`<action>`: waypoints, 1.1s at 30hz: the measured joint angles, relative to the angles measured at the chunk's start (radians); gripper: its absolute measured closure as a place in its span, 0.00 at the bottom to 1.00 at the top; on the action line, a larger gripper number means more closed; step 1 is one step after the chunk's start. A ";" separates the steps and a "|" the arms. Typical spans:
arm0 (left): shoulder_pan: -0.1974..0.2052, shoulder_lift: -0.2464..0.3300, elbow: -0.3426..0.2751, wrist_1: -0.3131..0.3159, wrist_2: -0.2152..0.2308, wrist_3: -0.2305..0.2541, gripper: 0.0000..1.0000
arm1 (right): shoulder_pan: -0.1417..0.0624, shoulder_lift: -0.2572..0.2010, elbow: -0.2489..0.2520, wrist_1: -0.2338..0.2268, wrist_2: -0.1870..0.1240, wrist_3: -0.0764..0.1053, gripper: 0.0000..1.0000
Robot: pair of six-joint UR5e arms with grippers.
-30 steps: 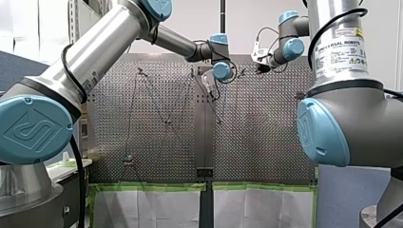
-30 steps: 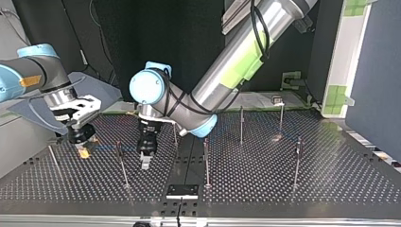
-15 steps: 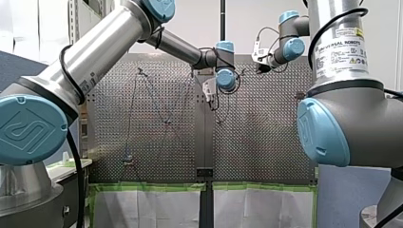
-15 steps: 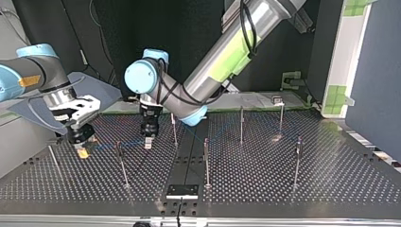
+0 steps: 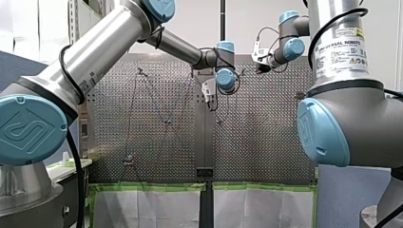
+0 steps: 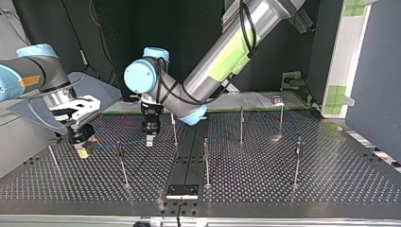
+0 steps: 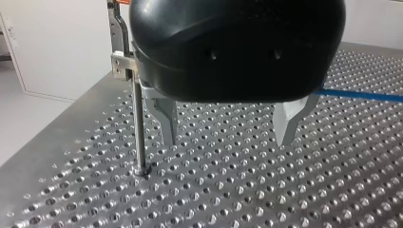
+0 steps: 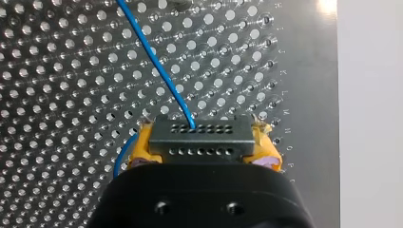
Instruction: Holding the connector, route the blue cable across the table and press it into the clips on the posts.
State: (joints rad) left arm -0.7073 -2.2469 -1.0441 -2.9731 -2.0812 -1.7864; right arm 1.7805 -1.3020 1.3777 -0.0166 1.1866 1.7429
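Observation:
My right gripper (image 8: 202,154) is shut on the grey connector (image 8: 202,138), gripped between yellow pads (image 8: 139,147). The blue cable (image 8: 157,61) runs from the connector out over the perforated table. In the top view, my right gripper (image 6: 82,151) hangs low at the left, and the cable (image 6: 106,145) shows faintly beside it. My left gripper (image 7: 228,141) is open, its metal fingers (image 7: 168,121) just above the table with nothing between them. A clip post (image 7: 138,123) stands right beside one finger. The cable (image 7: 361,95) lies beyond the other. In the top view, my left gripper (image 6: 150,141) points down between two posts.
Several thin posts stand across the table, among them one (image 6: 122,165) near my right gripper, one (image 6: 206,163) in the middle and one (image 6: 297,161) at the top view's right. A black plate (image 6: 182,190) sits at the table's near edge there.
My left gripper has drawn back from the top view's near side toward the far side, and it stays open. My right arm has not moved.

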 joint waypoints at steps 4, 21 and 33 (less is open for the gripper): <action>0.000 0.026 -0.026 0.018 0.008 -0.026 0.00 | 0.000 0.000 0.000 0.000 0.000 0.000 1.00; -0.005 0.167 -0.167 0.094 0.137 -0.163 0.00 | 0.000 0.000 0.000 0.000 0.000 0.000 1.00; -0.019 0.271 -0.270 0.164 0.184 -0.193 0.00 | 0.000 0.000 0.000 0.000 0.000 0.000 1.00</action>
State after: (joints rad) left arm -0.7263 -1.9762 -1.3144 -2.8091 -1.8974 -1.9789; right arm 1.7804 -1.3020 1.3776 -0.0167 1.1866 1.7429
